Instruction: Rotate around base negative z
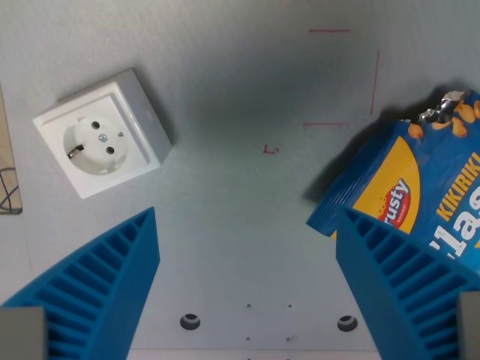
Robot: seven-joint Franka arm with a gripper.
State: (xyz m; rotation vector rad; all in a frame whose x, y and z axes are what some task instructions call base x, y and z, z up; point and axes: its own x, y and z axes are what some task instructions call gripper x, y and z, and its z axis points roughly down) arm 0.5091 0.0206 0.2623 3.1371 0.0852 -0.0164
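Observation:
My gripper [247, 225] is open, with two blue ribbed fingers, one at the wrist view's lower left [101, 281] and one at the lower right [401, 274]. Nothing is between them. A white wall socket block [101, 135] lies on the grey table at the upper left, turned at an angle. A blue snack bag [420, 180] with orange and yellow print lies at the right, its lower part hidden behind the right finger.
Thin red lines [373, 71] and a small red mark [270, 149] are drawn on the grey table. Two black screw holes [190, 322] sit near the bottom edge. A wooden edge with a dark cable [7, 184] shows at the far left.

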